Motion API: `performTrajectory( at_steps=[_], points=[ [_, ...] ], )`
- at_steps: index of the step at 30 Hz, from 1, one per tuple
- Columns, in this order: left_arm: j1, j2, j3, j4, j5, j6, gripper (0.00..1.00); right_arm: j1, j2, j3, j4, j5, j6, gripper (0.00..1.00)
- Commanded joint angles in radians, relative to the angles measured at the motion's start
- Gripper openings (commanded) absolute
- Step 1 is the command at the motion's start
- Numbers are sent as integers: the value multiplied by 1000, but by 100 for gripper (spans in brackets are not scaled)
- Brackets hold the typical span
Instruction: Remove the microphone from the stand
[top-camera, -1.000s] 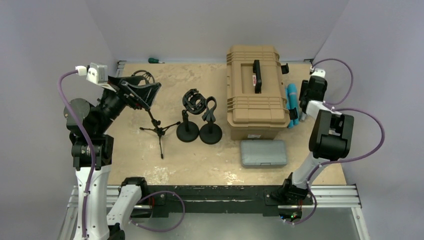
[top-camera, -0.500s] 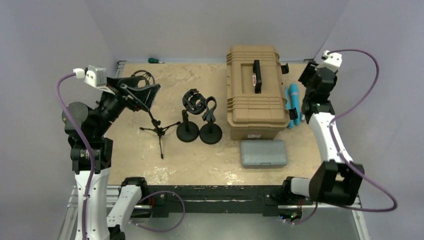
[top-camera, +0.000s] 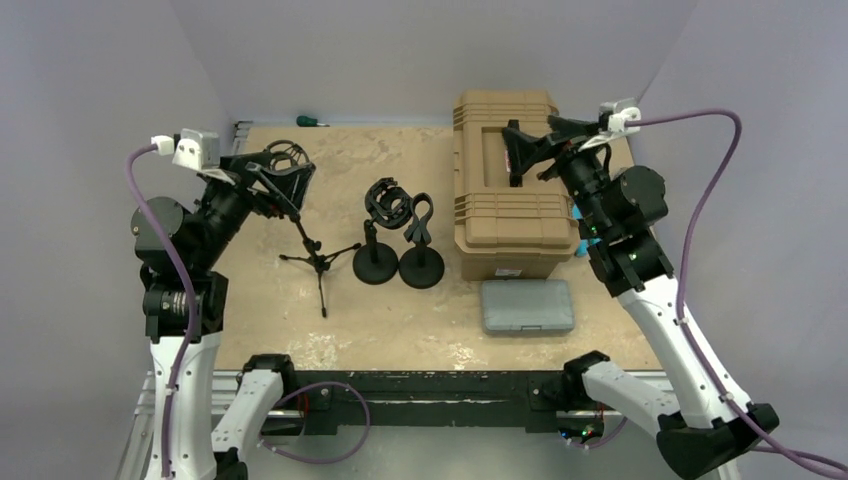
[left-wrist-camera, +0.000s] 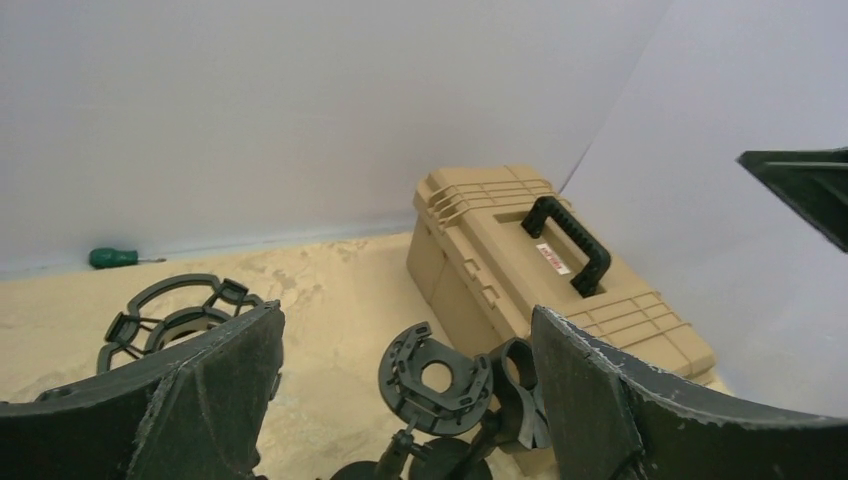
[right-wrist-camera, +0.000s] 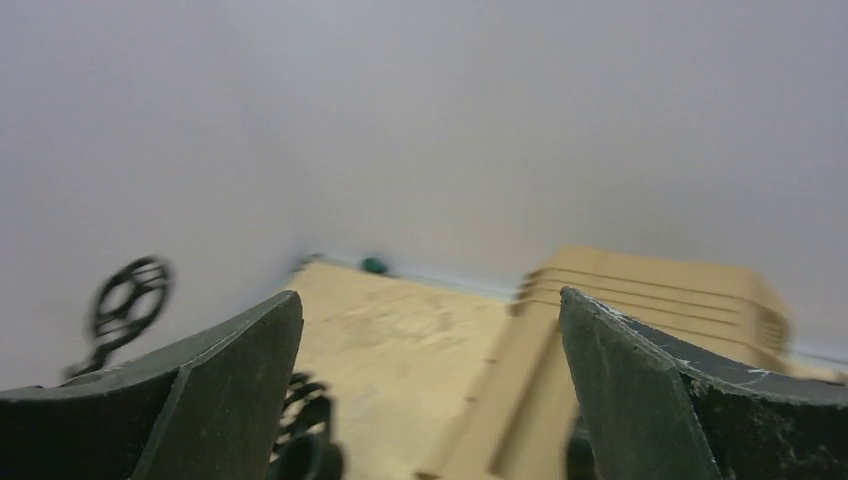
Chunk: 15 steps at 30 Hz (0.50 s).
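Note:
Three black stands are on the table: a tripod stand (top-camera: 318, 262) with a round shock mount (top-camera: 288, 155), and two round-base stands (top-camera: 375, 265), one with a shock mount (top-camera: 387, 200) and one with a clip (top-camera: 418, 215). I see no microphone in any of these holders. A sliver of a blue microphone (top-camera: 579, 243) shows right of the tan case, mostly hidden by my right arm. My left gripper (top-camera: 280, 182) is open and empty, raised beside the tripod's mount (left-wrist-camera: 170, 315). My right gripper (top-camera: 517, 150) is open and empty above the tan case.
A tan hard case (top-camera: 500, 215) with a black handle stands right of centre and also shows in the left wrist view (left-wrist-camera: 500, 250). A grey small case (top-camera: 527, 305) lies in front of it. A green screwdriver (top-camera: 310, 121) lies at the back wall.
My right arm has swung from the back right corner beside the case to above the case, gripper now pointing left. My left gripper has shifted only slightly.

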Motion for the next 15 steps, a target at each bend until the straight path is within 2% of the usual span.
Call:
performTrajectory(
  at_steps=[1,6,10,15],
  points=[
    [-9,37,4,-17,-84,66,91,125,-5,41,-16,-234,92,99],
    [-46,73,19,-61,-194,119,91,387,0,-9,-2,-128,98,99],
    [-48,129,120,-209,-235,111,91,670,79,17,-37,59,17,99],
    [-47,73,45,-176,-264,133,92,916,266,145,-181,392,-179,99]
  ],
)
